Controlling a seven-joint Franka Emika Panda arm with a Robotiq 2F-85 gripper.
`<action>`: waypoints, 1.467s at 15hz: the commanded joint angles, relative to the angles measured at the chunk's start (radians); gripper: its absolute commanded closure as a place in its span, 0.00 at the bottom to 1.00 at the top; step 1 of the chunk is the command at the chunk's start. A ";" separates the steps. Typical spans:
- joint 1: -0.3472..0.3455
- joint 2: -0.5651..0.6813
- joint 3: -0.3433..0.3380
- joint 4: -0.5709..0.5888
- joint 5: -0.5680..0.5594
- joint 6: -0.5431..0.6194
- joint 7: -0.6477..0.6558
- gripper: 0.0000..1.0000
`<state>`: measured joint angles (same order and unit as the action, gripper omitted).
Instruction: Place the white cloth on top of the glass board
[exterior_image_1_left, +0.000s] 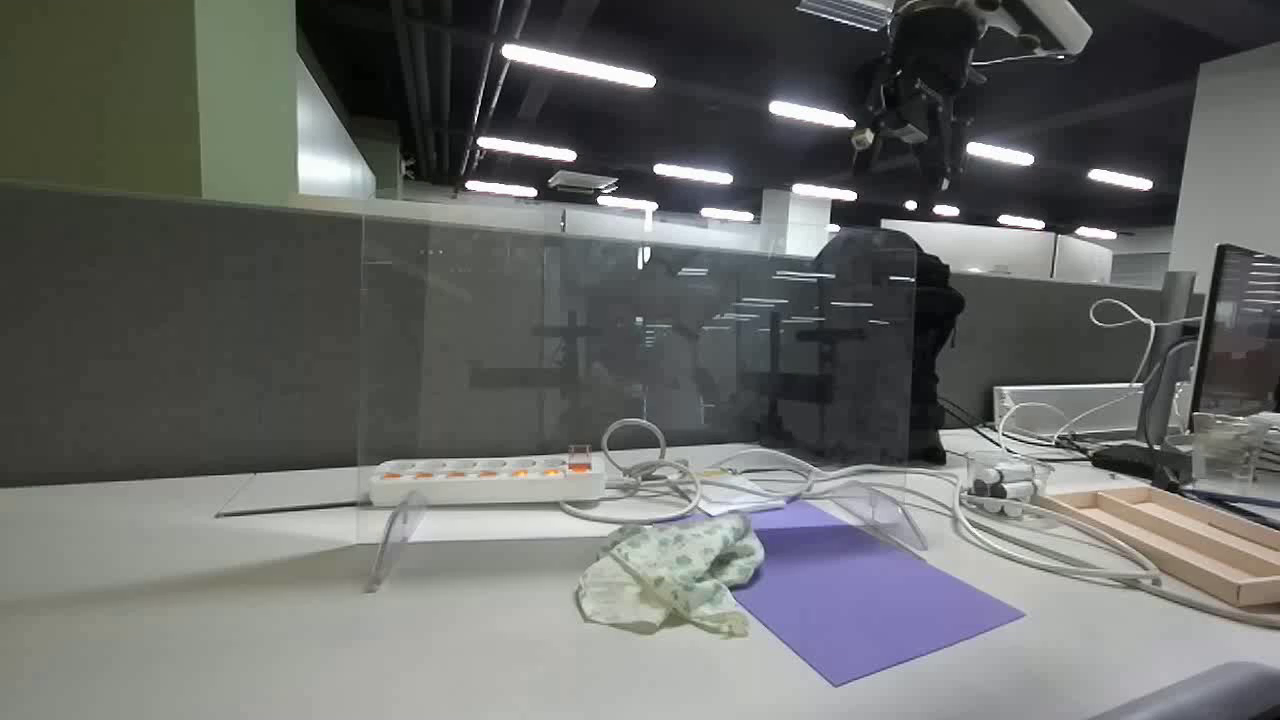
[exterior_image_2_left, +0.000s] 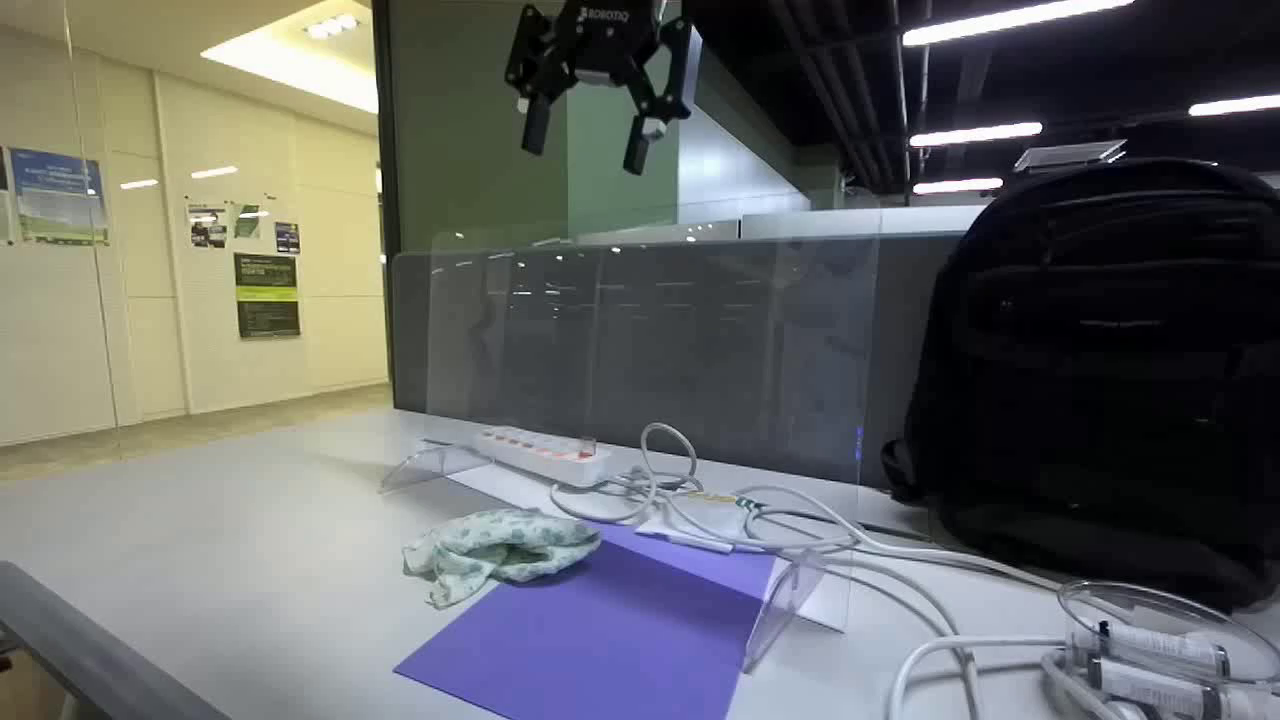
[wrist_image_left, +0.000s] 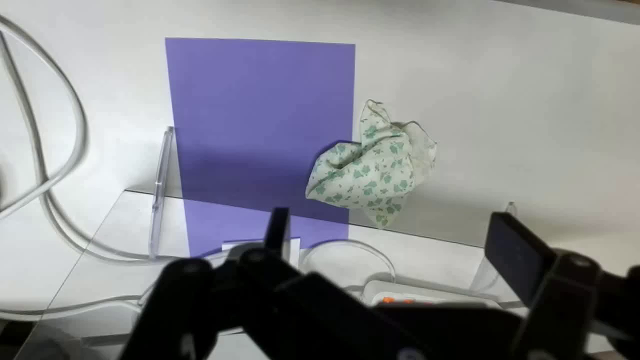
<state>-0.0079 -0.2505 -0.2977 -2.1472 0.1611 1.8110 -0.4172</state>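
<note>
The white cloth with a green print (exterior_image_1_left: 670, 575) lies crumpled on the table in front of the glass board, partly over a purple sheet. It also shows in an exterior view (exterior_image_2_left: 505, 550) and in the wrist view (wrist_image_left: 372, 172). The glass board (exterior_image_1_left: 640, 350) is a clear panel standing upright on two clear feet; it also shows in an exterior view (exterior_image_2_left: 650, 330). My gripper (exterior_image_2_left: 586, 145) hangs in the air above the level of the board's top edge. In the wrist view, its fingers (wrist_image_left: 395, 240) are wide apart with nothing between them. The cloth is well below the gripper.
A purple sheet (exterior_image_1_left: 870, 590) lies under the board's right part. A white power strip (exterior_image_1_left: 485, 482) and looped cables (exterior_image_1_left: 650, 490) lie behind the board. A clear cup of small vials (exterior_image_1_left: 1005, 485), a wooden tray (exterior_image_1_left: 1170, 540), a monitor (exterior_image_1_left: 1240, 330) and a black backpack (exterior_image_2_left: 1100, 400) stand nearby.
</note>
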 joint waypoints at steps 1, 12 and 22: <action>-0.037 0.004 0.033 0.003 0.008 -0.002 -0.007 0.00; -0.037 -0.004 0.049 -0.023 -0.008 0.046 0.014 0.00; 0.005 0.019 0.235 -0.351 -0.048 0.391 0.114 0.00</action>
<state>-0.0207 -0.2326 -0.1001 -2.4101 0.1356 2.1118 -0.3635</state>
